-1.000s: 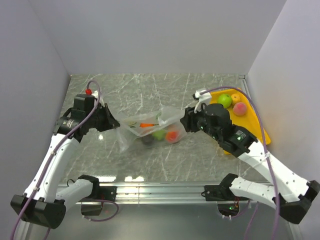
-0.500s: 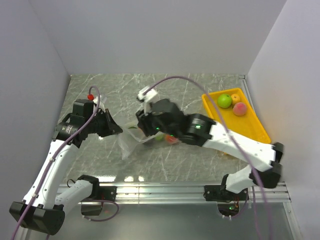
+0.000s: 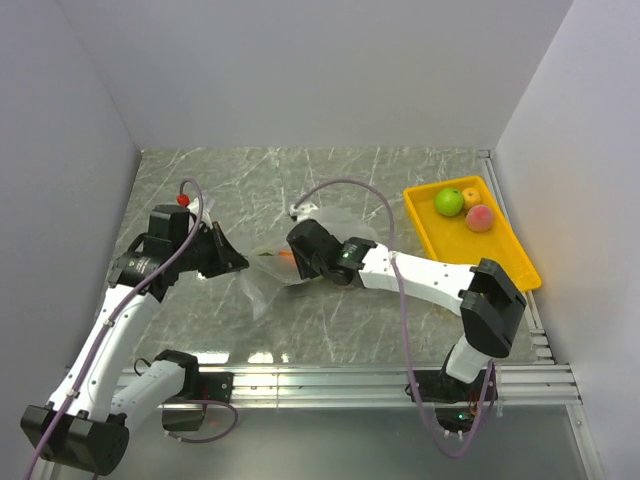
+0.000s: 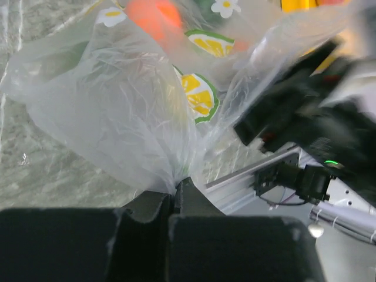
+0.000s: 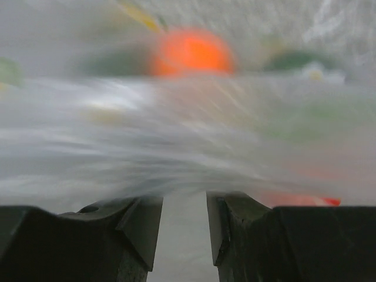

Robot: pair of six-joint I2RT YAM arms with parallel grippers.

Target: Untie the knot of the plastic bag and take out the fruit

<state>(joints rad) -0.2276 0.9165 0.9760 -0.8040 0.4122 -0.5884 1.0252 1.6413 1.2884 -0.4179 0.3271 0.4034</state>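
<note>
Film of the plastic bag (image 3: 260, 290) lies crumpled on the grey desk (image 3: 350, 180) when seen from above, between the two arms and well apart from the yellow tray (image 3: 507, 252), where a green apple (image 3: 449, 201) sits. The left end effector (image 3: 238, 264) touches the bag's left edge. The right end effector (image 3: 292, 262) is over its middle, and from here I cannot tell how wide it is.

From the left wrist, the left end effector (image 4: 174, 197) is closed on a gathered pinch of film, and the bag spreads away from it with an orange fruit (image 4: 154, 16) inside.

From the right wrist, all blurred, the right end effector (image 5: 184, 220) stands narrowly open with nothing between, the film just ahead.

I cannot find the knot in any view. The bag looks light, soft and slippery, easy to tear. I judge the bunched neck is the place to take hold, not the smooth wall.
</note>
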